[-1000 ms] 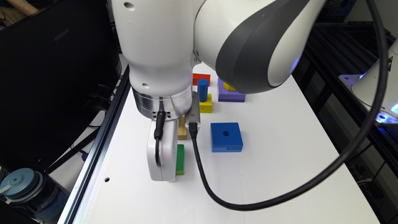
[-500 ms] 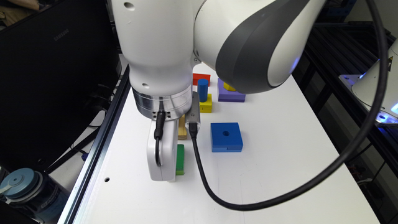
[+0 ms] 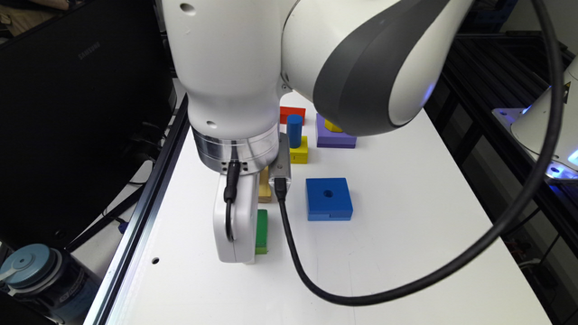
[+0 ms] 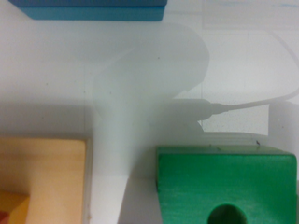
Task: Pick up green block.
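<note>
pincer (image 3: 235, 253) is low over the white desk (image 3: 406, 253), on the exterior view's left side of the green block (image 3: 261, 230); that view puts it right against the block, contact not certain. can't tell if it's wide or narrow, wrist view has no fingers in it

green block sits flat on the desk, mostly hidden behind the pincer in the exterior view: just a thin strip, dark green on top, lime green at the bottom edge. wrist view shows the green block (image 4: 196, 184) face as solid dark green with a round hole, cut off by the frame edge

a pale wooden block (image 3: 264, 188) is just behind it, the blue square block (image 3: 328, 198) with centre hole is off to the exterior view's right, clearly apart. black cable (image 3: 406, 284) loops across the desk
</note>
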Controlling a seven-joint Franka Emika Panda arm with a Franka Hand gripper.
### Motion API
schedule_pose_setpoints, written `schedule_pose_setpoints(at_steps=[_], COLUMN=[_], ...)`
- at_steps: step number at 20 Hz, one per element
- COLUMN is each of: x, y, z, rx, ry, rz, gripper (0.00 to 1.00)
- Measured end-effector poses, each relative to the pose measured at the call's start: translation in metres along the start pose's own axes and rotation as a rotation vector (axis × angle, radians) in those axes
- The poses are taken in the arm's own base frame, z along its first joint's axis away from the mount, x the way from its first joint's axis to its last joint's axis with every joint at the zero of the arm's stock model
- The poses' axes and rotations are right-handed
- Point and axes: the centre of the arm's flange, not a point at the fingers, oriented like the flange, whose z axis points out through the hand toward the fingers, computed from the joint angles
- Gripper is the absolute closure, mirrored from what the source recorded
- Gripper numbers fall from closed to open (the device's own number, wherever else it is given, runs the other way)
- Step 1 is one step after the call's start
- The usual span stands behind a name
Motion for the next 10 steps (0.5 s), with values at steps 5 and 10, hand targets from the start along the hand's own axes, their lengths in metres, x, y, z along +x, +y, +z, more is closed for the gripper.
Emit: schedule_pose_setpoints(at_steps=[5, 10], x=[0.0001, 0.0003], y=[-0.0001, -0.002], z=[-0.0005, -0.009], rx=[0.001, 0.009], ry=[0.0, 0.006], rz=[0.0, -0.001], gripper=[1.0, 1.0])
